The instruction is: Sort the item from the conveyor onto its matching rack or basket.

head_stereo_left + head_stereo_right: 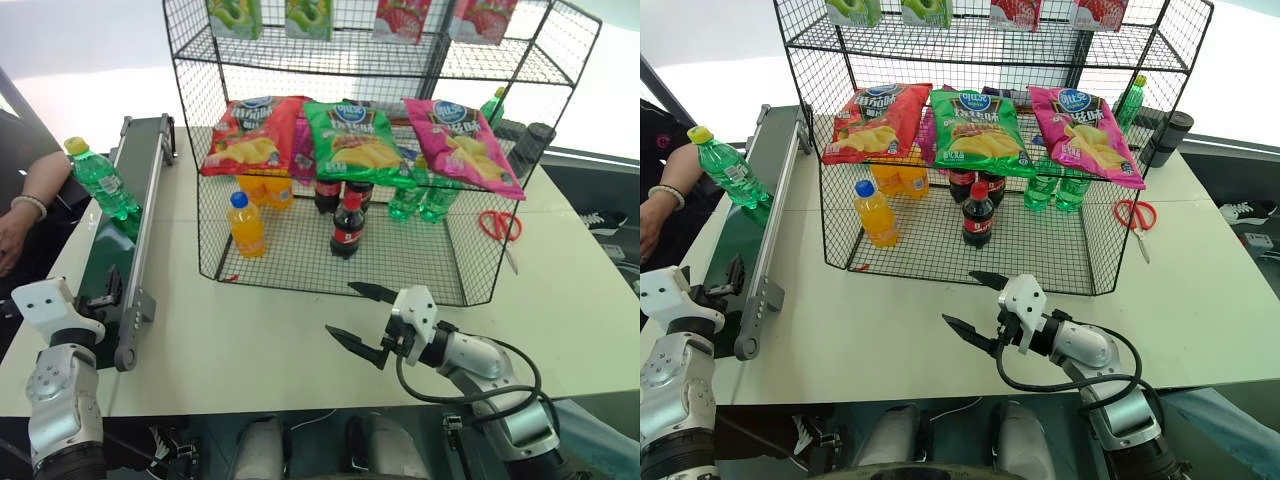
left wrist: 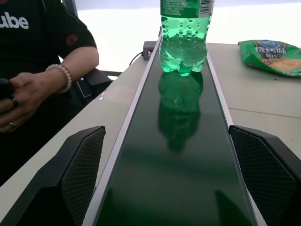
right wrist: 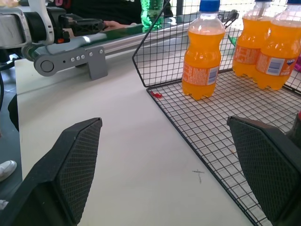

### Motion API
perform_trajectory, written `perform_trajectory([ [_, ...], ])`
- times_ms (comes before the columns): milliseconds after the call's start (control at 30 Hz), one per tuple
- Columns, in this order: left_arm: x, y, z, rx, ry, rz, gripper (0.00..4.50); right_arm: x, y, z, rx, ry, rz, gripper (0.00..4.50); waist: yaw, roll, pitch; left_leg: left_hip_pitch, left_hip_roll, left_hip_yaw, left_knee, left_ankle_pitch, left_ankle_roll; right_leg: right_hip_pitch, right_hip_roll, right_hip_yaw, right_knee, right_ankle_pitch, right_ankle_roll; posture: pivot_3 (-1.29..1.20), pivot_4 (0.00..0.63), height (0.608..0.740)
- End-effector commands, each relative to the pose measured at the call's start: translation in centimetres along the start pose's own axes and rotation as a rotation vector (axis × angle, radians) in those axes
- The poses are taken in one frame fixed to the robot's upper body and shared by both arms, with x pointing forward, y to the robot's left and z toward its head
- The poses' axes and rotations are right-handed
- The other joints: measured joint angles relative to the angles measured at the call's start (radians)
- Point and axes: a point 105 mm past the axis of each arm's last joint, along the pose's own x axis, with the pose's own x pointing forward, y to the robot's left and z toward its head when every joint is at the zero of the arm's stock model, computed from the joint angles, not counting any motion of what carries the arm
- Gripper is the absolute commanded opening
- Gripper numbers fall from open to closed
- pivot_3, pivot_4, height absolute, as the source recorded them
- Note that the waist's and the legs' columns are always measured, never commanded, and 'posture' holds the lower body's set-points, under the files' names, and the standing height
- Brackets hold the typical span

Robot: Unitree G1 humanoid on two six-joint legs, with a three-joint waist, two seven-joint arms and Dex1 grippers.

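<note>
Fingers (image 2: 75,179) of both grippers spread wide, holding and touching nothing.

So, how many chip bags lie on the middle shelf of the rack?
3 on the rack: a red bag at the left, a green bag in the middle, a pink bag at the right. More may be hidden beneath.

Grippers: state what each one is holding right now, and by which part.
Nothing is held. The left gripper stands open at the conveyor's near end, short of the green bottle standing on the belt. The right gripper is open over the table.
</note>
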Motion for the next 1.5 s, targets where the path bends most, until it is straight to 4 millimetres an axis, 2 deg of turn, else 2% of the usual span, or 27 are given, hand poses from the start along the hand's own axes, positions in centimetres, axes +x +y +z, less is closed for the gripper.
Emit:
perform_trajectory([
  [33, 0.0, 0.7, 1.2, 0.018, -0.05, 0.024, 4.5, 0.3, 0.1, 0.9, -0.013, -0.03, 0.01, 4.44, 0.0, 0.0, 0.0, 0.0, 0.0, 0.0, 0.0, 0.0, 0.0, 0.0, 0.0, 0.0, 0.0, 0.0, 0.0, 0.0, 0.15, 0.735],
  [1500, 0.0, -0.6, 1.8, 0.012, -0.066, -0.063, 4.5, 0.6, 0.2, 1.0, 0.001, -0.036, 0.024, 4.44, 0.0, 0.0, 0.0, 0.0, 0.0, 0.0, 0.0, 0.0, 0.0, 0.0, 0.0, 0.0, 0.0, 0.0, 0.0, 0.0, 0.15, 0.735],
])
